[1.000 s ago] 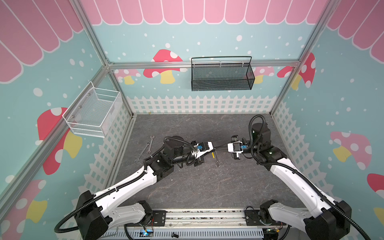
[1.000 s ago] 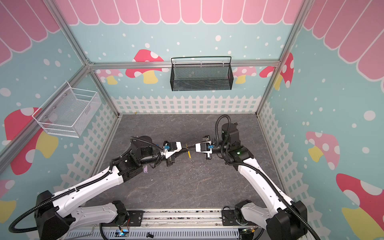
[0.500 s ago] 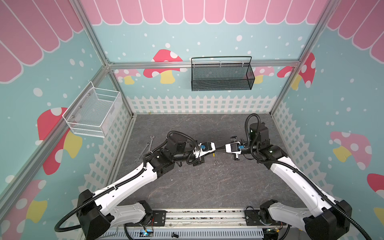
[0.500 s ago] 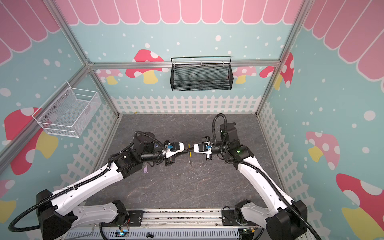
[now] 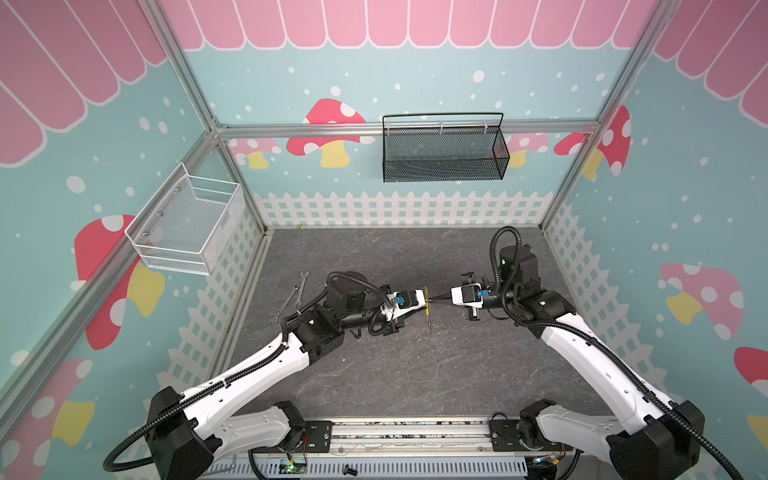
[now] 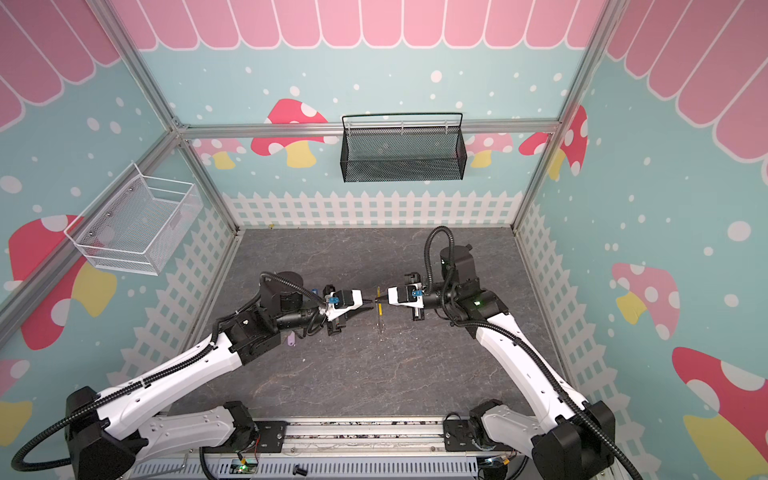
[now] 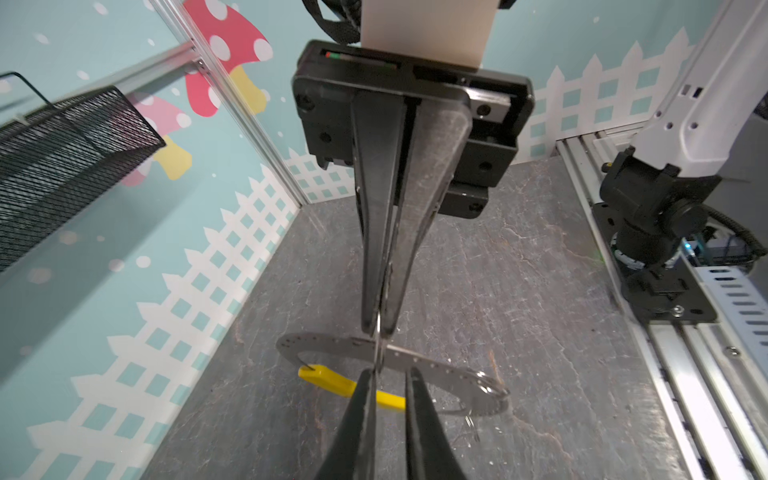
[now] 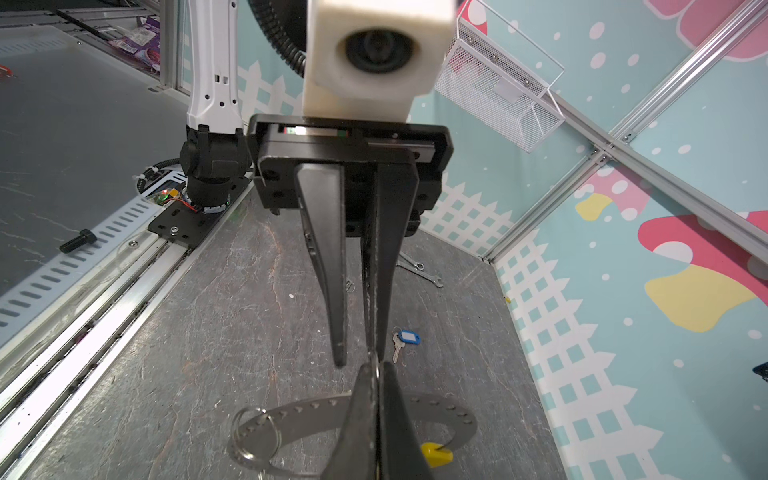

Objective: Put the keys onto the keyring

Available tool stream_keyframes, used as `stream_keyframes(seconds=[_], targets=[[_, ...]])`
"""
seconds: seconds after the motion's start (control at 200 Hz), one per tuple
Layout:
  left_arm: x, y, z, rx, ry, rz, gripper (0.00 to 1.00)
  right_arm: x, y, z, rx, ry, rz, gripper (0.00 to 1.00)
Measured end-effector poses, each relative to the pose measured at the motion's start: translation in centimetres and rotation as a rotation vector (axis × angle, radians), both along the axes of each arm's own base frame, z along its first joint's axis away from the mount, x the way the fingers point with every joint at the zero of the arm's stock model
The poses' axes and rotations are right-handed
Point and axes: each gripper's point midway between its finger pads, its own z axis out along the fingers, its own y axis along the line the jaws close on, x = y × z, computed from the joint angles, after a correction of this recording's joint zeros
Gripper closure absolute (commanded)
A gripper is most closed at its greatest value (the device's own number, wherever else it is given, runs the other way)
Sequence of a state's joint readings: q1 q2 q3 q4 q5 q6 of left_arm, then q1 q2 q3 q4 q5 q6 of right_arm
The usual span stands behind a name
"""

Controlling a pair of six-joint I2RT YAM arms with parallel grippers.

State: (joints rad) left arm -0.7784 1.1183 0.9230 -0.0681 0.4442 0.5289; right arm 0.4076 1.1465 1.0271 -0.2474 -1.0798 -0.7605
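Nearest the camera, two white robot arms are reaching from a rail across a dark grey bench and meeting near its middle. Between them the keyring is hanging in the air. It is lying edge-on in both top views, so only its yellow segment and a thin line are showing. The wrist views are showing it as a grey hoop dotted with small holes. The right gripper is holding it, fingers pressed together on the hoop's rim. The left gripper is facing it with fingers slightly apart, and whether either is touching the rim is unclear. A small split ring is hanging on the hoop, with something thin dangling below, too small to identify. Farther off, the blue-tagged key is lying on the bench, showing only in the right wrist view. A lilac tag is lying beneath the left arm, showing in a top view. Beyond, two wrenches are lying near the left wall. A white basket and a black basket are hanging on the walls.
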Motion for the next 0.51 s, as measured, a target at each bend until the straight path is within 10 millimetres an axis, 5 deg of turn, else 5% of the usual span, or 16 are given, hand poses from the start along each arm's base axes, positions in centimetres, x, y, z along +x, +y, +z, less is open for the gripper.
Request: stream_keyframes(seconds=[0.505], targets=[[0.6, 0.9, 0.9, -0.094, 0.057, 0.092, 0.76, -0.4, -0.8, 0.5, 0.069, -0.273, -0.06, 1.0]])
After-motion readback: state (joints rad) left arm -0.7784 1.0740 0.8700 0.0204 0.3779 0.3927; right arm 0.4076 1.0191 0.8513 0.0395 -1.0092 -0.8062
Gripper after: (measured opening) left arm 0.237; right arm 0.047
